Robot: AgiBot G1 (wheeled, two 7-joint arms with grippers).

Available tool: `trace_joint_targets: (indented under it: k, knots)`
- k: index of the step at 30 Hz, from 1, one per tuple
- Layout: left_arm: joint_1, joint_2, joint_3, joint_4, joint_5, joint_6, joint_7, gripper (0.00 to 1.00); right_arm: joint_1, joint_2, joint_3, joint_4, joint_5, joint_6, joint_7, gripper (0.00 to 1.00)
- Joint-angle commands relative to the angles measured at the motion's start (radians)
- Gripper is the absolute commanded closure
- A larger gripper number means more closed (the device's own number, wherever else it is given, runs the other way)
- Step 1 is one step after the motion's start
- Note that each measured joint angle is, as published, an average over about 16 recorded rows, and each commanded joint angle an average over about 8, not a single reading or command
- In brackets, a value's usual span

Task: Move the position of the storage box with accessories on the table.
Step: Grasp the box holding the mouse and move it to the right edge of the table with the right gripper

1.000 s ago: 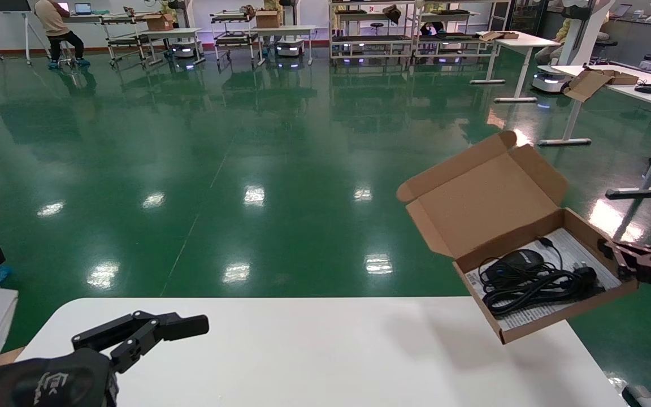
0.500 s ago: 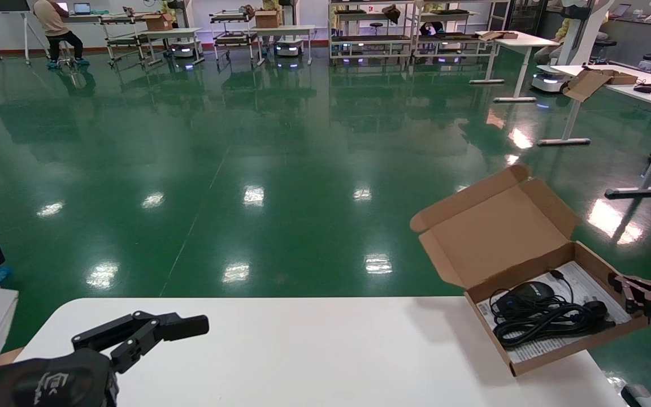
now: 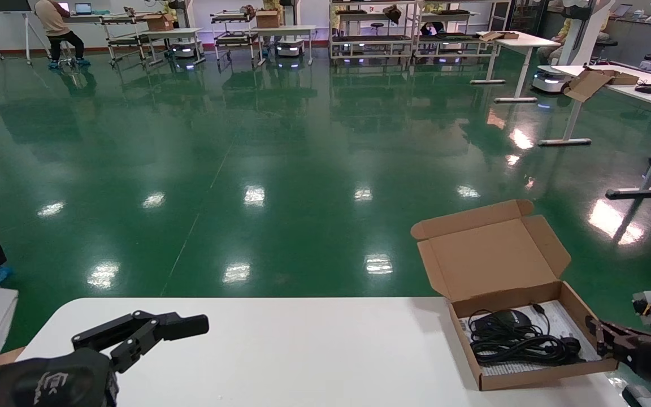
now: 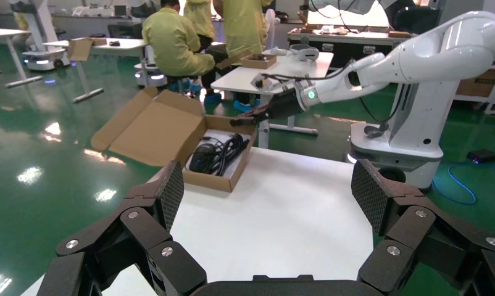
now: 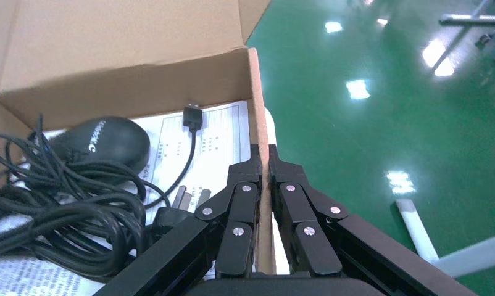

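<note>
The storage box (image 3: 546, 380) is a flat brown carton with its lid (image 3: 492, 257) standing open, down at the far right corner of the white table (image 3: 303, 350). Inside lie a black mouse (image 3: 500, 320), a coiled black cable (image 3: 520, 347) and a white leaflet (image 3: 563, 319). My right gripper (image 3: 599, 338) is shut on the box's right side wall, with one finger inside and one outside, as the right wrist view (image 5: 263, 154) shows. My left gripper (image 3: 190, 325) is open and empty over the table's near left part, far from the box (image 4: 211, 180).
The box stands close to the table's right edge, with green floor beyond it. Other white desks (image 3: 642, 90) with cartons stand at the back right. Shelves and carts (image 3: 370, 34) line the far wall. People in yellow (image 4: 177, 43) show in the left wrist view.
My right gripper has lowered the box from mid-air down and slightly left to the table's far right corner. The left arm has not moved.
</note>
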Motion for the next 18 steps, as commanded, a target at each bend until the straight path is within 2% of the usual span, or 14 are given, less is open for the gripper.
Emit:
trace_joint_targets:
  k: [1,8,18]
  knots:
    - [0.0,0.0,0.0,0.0,0.0,0.0,0.0,0.0,-0.015,-0.006,0.007,0.004,0.011,0.015,-0.011,1.0]
    - [0.0,0.0,0.0,0.0,0.0,0.0,0.0,0.0,-0.042,-0.014,0.024,0.015,0.035,0.054,-0.044,1.0]
    - [0.0,0.0,0.0,0.0,0.0,0.0,0.0,0.0,-0.058,-0.025,0.025,0.022,0.036,0.065,-0.082,1.0]
